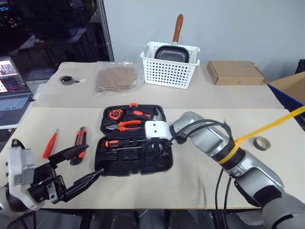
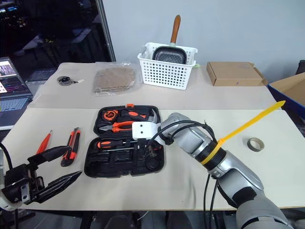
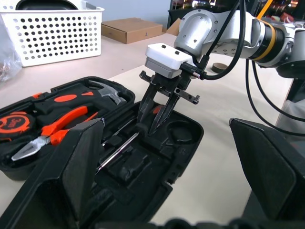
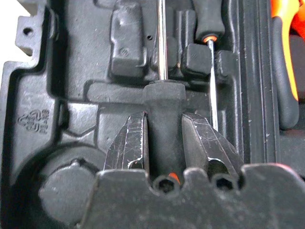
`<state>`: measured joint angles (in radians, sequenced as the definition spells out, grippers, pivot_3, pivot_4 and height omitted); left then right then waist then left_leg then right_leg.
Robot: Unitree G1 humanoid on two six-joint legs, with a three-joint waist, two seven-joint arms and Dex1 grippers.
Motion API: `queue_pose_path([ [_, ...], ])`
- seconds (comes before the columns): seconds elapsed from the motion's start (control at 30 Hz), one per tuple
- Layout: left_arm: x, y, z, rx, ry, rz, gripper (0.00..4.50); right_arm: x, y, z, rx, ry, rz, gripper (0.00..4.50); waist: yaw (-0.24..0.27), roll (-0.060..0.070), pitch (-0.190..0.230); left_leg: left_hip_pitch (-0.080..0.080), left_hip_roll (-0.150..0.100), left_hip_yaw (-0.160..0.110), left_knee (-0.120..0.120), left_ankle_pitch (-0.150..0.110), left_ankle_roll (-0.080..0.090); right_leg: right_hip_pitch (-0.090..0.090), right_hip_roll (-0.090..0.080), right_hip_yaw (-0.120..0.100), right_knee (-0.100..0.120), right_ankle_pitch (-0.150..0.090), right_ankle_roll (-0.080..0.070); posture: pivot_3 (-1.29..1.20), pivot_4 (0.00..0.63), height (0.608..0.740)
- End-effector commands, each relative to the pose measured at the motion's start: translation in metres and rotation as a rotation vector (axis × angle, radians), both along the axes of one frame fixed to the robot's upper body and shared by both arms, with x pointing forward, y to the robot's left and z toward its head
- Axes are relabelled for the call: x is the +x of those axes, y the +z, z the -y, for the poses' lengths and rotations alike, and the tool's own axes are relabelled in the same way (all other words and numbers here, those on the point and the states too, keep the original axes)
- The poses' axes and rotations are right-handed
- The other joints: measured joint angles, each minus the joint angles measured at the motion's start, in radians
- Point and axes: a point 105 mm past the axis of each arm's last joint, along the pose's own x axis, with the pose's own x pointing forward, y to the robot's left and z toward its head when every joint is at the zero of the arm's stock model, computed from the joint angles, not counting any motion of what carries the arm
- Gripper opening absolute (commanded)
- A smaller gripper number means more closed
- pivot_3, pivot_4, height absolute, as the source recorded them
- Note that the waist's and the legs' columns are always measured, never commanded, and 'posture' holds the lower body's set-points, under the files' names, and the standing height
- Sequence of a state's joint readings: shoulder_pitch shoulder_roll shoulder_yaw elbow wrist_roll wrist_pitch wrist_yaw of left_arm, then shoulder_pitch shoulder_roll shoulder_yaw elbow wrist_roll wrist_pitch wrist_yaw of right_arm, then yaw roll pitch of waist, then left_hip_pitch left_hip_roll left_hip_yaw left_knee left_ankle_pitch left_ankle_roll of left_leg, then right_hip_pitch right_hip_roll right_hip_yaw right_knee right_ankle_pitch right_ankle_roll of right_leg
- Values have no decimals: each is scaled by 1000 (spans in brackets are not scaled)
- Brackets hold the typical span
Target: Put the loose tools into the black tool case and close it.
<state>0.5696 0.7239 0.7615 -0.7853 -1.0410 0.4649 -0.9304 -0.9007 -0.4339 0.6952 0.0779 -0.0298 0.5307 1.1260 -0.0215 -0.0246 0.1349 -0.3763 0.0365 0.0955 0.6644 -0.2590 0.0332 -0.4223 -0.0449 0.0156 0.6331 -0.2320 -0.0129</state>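
Your right pincer (image 3: 155,125) is clamping the black handle of a screwdriver (image 4: 163,119) and holding it down in the front half of the open black tool case (image 1: 119,167), its steel shaft lying along a moulded groove. A second screwdriver (image 1: 118,142) with an orange-and-black handle is already sitting in the recess just beside it. The pliers (image 1: 125,125), the tape measure (image 1: 113,114) and the hammer are filling the rear half near the orange latch (image 1: 133,104).

Two tools are waiting on the bench (image 1: 267,124) to the left of the case: the red screwdriver (image 1: 50,144) and the orange-and-black knife (image 1: 80,142), lying close together but apart. Your left pincer (image 1: 81,167) is hanging wide and empty near the front edge, just this side of the knife.

These tools are probably handling as light and rigid things, so nothing is going to bend or crush. The slim steel shafts are smooth (likely to roll or slip between the pads), so you are better off taking each one across its thick handle, near the middle. The knife is flat and should sit steadily if you are pinching it across its narrow sides. The case itself looks like stiff ribbed plastic and light enough to slide, so steady it while pushing the lid over.
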Motion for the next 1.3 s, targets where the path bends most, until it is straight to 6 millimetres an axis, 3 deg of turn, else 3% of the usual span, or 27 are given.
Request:
queue_pose_path([
  [0.03,-4,2,3,7,-28,-6,4500,9,0,5,-15,-57,-6,694,2,0,0,0,0,0,0,0,0,0,0,0,0,0,0,0,150,740],
  [0.33,-19,-15,-20,69,-26,-100,4500,16,-5,0,-27,-89,-45,694,3,0,0,1,0,1,-2,1,-1,-1,0,0,0,-2,-3,0,150,740],
  [0.53,-21,-14,-16,71,-40,-99,4500,20,-11,3,-55,-92,-38,694,4,0,0,2,0,1,-3,1,-2,0,-1,0,0,-4,-6,0,150,740],
  [0.6,-19,-13,-15,70,-43,-95,4500,20,-12,4,-64,-83,-36,1694,5,0,0,3,0,1,-3,1,-2,0,-1,0,0,-4,-6,0,150,740],
  [0.63,-19,-13,-15,69,-42,-92,4500,20,-12,5,-65,-81,-35,1825,6,0,0,3,0,1,-3,1,-2,1,-1,0,0,-4,-6,0,150,740],
  [0.73,-16,-12,-17,69,-41,-89,4500,18,-5,4,-42,-67,-27,2825,9,0,0,3,0,1,-3,1,-2,0,-2,-1,-1,-4,-7,0,150,740],
  [1.03,-12,-16,-24,61,-39,-87,4500,-3,48,9,218,-58,-120,2825,7,0,0,-8,0,-1,-4,-1,-4,-7,-2,-2,-2,-1,-1,0,150,740],
  [1.17,-12,-18,-26,58,-38,-81,4500,-5,61,12,426,-138,-179,1740,2,0,0,-8,2,-1,-4,-1,-5,-8,-1,-2,-2,-1,-2,0,150,740],
  [1.3,-11,-19,-27,57,-36,-75,4500,-3,39,17,530,-285,-138,384,4,0,0,-8,2,-2,-5,-2,-6,-7,0,-3,-2,-2,-3,0,150,740],
])
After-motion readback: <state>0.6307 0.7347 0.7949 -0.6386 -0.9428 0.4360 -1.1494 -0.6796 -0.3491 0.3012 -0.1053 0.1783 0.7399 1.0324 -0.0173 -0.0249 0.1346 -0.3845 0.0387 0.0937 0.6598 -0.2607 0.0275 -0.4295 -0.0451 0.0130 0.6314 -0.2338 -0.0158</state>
